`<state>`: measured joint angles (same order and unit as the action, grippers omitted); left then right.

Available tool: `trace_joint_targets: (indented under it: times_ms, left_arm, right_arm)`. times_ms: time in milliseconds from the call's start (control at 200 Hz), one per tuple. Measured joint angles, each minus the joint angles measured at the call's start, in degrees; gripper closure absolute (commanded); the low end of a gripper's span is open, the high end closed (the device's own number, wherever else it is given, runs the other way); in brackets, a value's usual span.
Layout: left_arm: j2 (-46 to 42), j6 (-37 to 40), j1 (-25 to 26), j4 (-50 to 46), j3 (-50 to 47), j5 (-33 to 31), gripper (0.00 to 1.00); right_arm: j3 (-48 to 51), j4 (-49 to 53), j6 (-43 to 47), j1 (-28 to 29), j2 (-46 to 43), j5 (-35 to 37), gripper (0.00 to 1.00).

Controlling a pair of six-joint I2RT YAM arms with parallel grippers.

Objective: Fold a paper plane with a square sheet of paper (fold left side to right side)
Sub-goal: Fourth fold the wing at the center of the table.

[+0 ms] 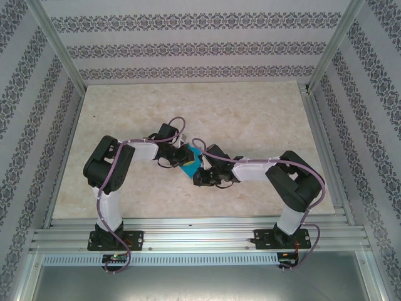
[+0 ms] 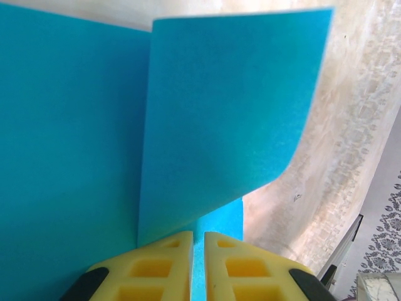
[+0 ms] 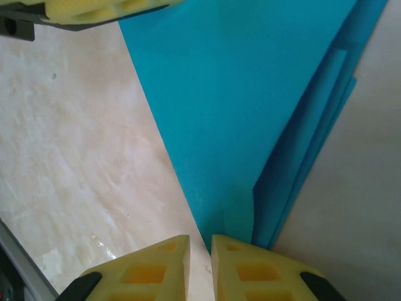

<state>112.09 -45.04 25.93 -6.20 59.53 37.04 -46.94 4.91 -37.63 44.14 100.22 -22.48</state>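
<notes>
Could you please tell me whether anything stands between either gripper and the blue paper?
Nothing visible does. The left gripper is slightly open at the blue paper, and the right gripper is closing on its pointed corner, so both fingers' tips sit directly on the sheet.

Tabletop (image 1: 188,106) open from 10 through 2 o'clock of the folded cyan paper (image 1: 190,165); left arm (image 1: 141,150) bars 9 o'clock, right arm (image 1: 254,168) 3 o'clock; patterned walls (image 1: 188,25) and frame posts (image 1: 61,47) bound the far side.
</notes>
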Motion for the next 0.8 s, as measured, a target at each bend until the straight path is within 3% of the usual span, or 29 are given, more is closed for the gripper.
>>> trace_joint_targets:
  times_ms: [120, 260, 579, 734, 799]
  left_arm:
    - [0.0, 0.8, 0.0, -1.5, 0.9, -0.4, 0.83]
    - [0.0, 2.7, -0.1, -6.1, 3.4, -2.0, 0.81]
    - [-2.1, 6.2, -2.8, -12.3, 8.2, -6.0, 0.81]
    - [-2.2, 6.5, -2.8, -13.2, 8.2, -6.1, 0.86]
    - [-7.4, 6.4, -3.1, -8.7, 1.1, -5.6, 0.88]
  right_arm:
    - [0.2, -0.1, 0.0, 0.0, 0.0, 0.4, 0.84]
    - [2.8, -3.5, -1.2, -0.1, -0.5, 0.3, 0.92]
    - [4.4, -6.8, -2.0, -0.4, -0.6, -0.7, 0.94]
    - [4.4, -6.8, -2.0, -0.4, -0.6, -0.7, 0.94]
    - [3.9, -6.7, -2.0, -0.5, -0.1, -1.5, 0.95]
